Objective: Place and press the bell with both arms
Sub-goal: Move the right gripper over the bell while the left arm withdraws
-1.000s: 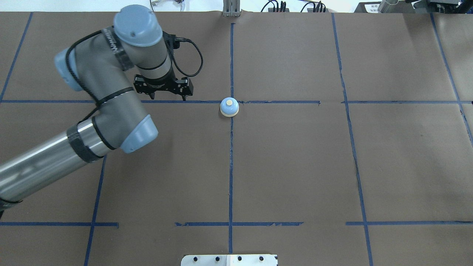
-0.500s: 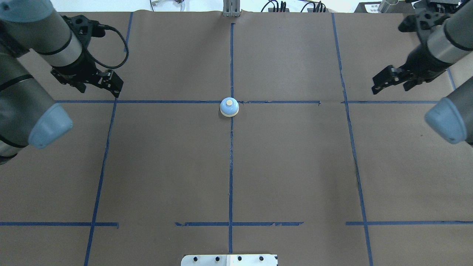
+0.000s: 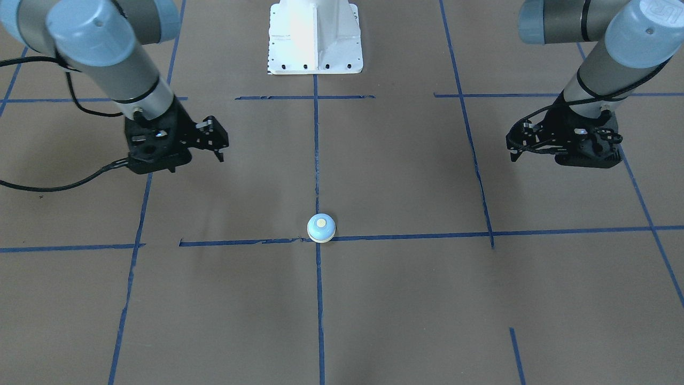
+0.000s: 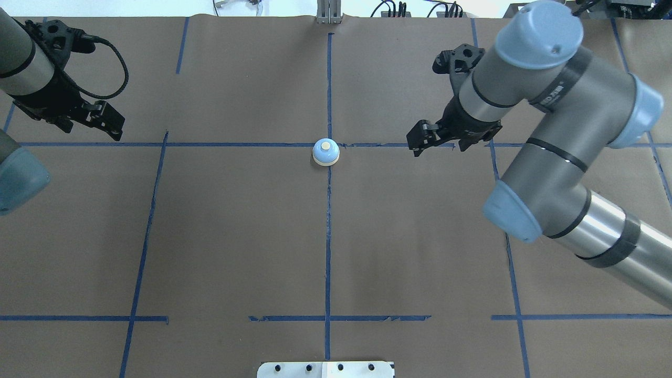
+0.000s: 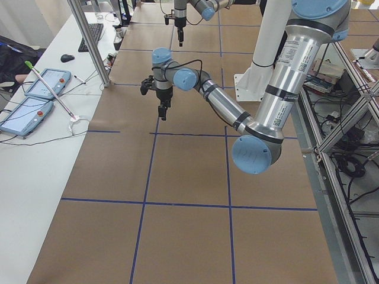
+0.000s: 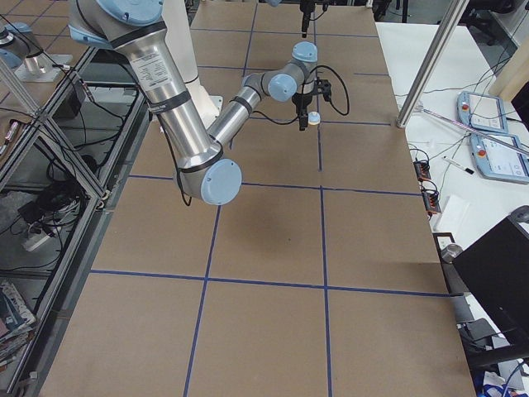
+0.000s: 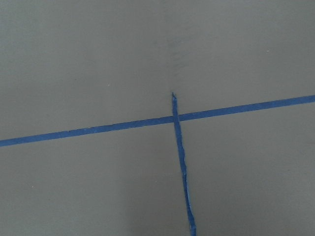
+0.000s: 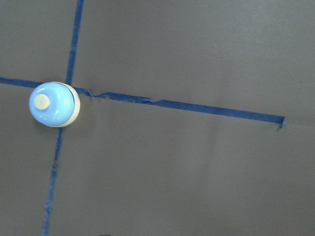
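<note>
The small light-blue domed desk bell with cream base ring and cream button [image 4: 326, 152] sits upright on the brown paper-covered worktop [image 4: 236, 236], at the central crossing of the blue tape lines [image 4: 329, 220]. Neither arm touches it. Both can reach that spot, so placing looks done. The black open-frame left claw [image 4: 94, 126] hangs well apart, likely to leave room. The black right claw [image 4: 440, 146] hovers near the bell's right side, not over the button, so the press remains. Both claws are spread wide open.
</note>
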`<state>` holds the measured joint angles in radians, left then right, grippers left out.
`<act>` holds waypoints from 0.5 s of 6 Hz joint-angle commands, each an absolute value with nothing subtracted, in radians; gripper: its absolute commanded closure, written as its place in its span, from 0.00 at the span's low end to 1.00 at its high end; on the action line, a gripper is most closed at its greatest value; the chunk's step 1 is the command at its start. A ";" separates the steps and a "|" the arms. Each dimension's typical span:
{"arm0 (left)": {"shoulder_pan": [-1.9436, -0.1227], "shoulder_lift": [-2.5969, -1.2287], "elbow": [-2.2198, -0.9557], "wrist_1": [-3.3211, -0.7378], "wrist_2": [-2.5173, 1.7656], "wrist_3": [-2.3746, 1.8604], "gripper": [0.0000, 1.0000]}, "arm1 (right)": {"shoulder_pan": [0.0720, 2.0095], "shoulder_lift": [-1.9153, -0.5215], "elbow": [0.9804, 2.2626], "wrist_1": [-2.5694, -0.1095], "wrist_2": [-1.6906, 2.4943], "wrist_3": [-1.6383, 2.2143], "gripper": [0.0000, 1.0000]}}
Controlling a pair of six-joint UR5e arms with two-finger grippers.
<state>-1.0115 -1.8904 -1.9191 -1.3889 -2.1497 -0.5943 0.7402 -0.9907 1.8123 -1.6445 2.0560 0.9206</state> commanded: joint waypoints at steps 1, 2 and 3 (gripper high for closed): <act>-1.014 -1.882 -1.919 -1.393 -2.151 -0.597 0.00 | 0.643 -0.785 1.607 -1.644 1.974 1.069 0.22; -1.012 -1.882 -1.919 -1.396 -2.151 -0.619 0.00 | 0.635 -0.647 1.436 -1.644 1.974 1.087 0.44; -1.009 -1.884 -1.919 -1.399 -2.151 -0.667 0.00 | 0.635 -0.565 1.273 -1.568 1.973 1.092 0.67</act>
